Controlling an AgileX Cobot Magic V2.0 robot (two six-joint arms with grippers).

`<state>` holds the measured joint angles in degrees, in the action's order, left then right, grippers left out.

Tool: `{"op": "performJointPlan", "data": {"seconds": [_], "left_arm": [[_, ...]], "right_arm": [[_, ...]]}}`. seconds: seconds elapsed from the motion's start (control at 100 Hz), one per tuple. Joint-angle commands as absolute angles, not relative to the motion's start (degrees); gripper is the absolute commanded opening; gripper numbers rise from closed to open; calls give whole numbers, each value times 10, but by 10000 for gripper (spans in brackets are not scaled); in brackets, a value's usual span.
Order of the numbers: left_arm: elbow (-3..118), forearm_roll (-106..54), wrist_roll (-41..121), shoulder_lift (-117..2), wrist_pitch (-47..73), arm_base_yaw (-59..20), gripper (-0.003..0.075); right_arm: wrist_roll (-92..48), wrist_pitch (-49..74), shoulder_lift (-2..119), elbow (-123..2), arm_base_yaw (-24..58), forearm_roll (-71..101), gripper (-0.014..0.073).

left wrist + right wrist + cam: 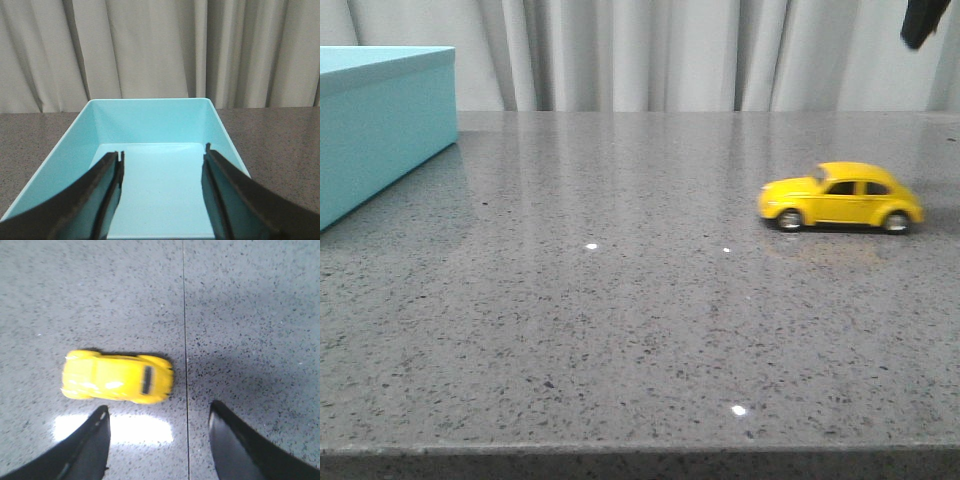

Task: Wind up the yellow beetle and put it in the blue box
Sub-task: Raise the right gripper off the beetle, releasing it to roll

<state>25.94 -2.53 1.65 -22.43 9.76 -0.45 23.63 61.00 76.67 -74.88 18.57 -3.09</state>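
Observation:
The yellow beetle [840, 197] stands on its wheels on the grey stone table at the right, side-on in the front view. In the right wrist view it [117, 377] shows from above, just beyond my right gripper [159, 412], which hangs open and empty over the table. The blue box [382, 118] sits at the far left of the table. In the left wrist view I look into its open, empty inside [155, 130]. My left gripper [162, 155] is open and empty above it. A dark part of the right arm [923, 20] shows at the front view's top right.
The grey speckled table [620, 300] has a thin seam [184, 340] running past the car. White curtains [670, 50] hang behind the table. The table's front edge [640, 450] is near the camera.

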Motion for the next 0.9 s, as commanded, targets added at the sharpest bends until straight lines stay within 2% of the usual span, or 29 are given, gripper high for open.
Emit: {"op": "performJointPlan", "data": {"seconds": [0.0,0.19,0.64,0.89], "left_arm": [[280,-26,12,-231,51,-8,356],[280,-31,12,-231,50,-8,356],[286,-31,12,-245,56,-8,356],[361,-31,21,-313,141,-9,366]], "right_arm": [[231,595,726,-766,193,-39,436],[231,594,687,-755,195,-37,436],[231,502,557,-660,195,-4,436],[231,499,518,-646,195,0,436]]}}
